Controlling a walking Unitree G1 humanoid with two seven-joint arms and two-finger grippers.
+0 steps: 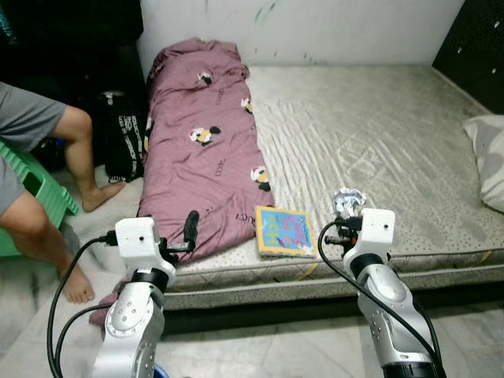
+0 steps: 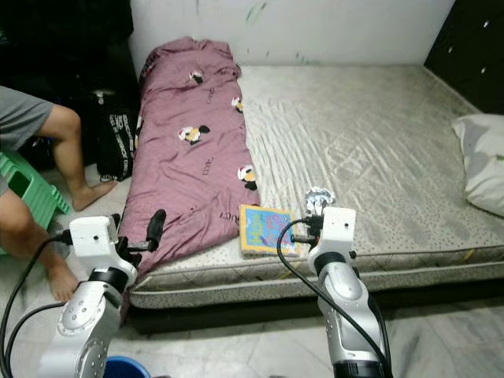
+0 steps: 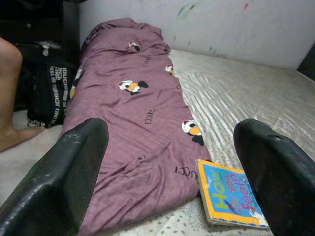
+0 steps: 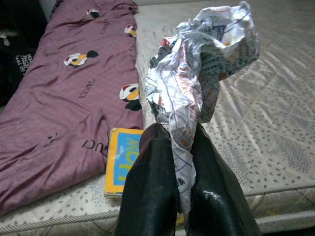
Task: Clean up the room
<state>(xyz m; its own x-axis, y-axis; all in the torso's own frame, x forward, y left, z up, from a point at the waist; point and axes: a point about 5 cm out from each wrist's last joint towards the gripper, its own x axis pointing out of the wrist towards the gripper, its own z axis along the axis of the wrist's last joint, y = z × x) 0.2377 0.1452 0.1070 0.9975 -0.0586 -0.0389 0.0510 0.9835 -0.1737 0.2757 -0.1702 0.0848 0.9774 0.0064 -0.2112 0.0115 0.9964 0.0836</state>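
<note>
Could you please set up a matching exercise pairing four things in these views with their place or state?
Things:
1. crumpled newspaper
2. picture book
3. purple blanket
4. left tool

Places or states:
A. spread along the mattress's left side
B. open, holding nothing
C. pinched in the right tool
D. flat near the mattress's front edge

Pairs: 1-C, 2-D, 3-A, 4-B

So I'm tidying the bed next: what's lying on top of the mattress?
A purple blanket, a book by its lower end, a pillow at the right edge. What's under the blanket is covered.
</note>
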